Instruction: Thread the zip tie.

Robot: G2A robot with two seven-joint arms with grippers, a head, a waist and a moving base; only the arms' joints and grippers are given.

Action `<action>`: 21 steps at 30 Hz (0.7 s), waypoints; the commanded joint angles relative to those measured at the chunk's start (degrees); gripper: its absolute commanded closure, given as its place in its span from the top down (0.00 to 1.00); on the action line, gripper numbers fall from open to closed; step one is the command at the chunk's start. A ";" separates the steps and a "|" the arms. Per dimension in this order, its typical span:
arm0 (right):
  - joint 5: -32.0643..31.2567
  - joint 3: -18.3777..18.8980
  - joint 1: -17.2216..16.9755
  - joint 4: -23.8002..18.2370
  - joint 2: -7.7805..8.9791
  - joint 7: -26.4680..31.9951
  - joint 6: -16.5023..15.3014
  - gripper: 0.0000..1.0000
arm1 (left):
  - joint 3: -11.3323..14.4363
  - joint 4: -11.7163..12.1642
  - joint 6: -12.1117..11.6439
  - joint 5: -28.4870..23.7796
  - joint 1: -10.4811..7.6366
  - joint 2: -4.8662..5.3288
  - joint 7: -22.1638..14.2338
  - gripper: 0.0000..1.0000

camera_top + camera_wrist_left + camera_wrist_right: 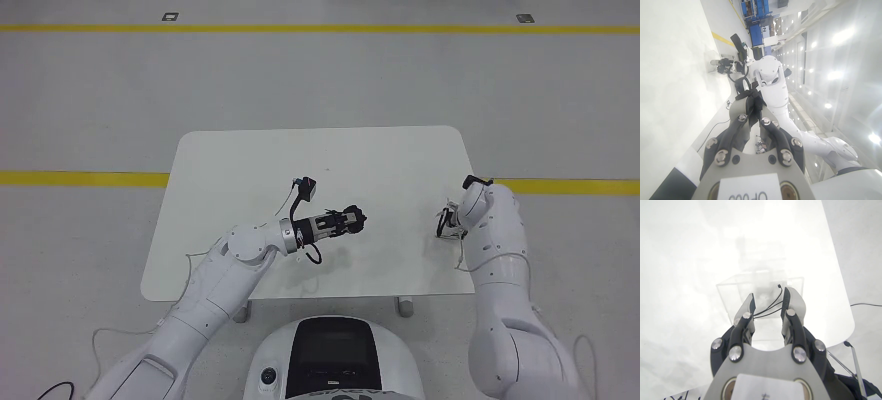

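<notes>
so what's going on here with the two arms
The left gripper is shut on a bunched black thing, holding it over the middle of the white table. The right gripper is open over a clear box near the table's edge, with loose zip ties lying in it.
</notes>
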 commanded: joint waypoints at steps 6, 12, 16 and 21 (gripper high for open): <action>0.00 0.57 1.58 2.98 -0.03 -1.50 0.00 0.12 | 0.00 0.00 0.00 0.00 0.00 0.00 0.00 0.00; 0.00 0.87 2.34 4.24 -0.07 -2.39 0.00 0.00 | 0.00 0.00 0.00 0.00 0.00 0.00 0.00 0.00; 0.00 0.90 2.40 4.15 -0.01 -2.41 0.00 0.00 | 0.00 0.00 0.00 0.00 0.00 0.00 0.00 0.00; 0.00 1.47 1.32 1.04 -0.10 -1.72 0.00 0.00 | 0.00 0.00 0.00 0.00 0.00 0.00 0.00 0.00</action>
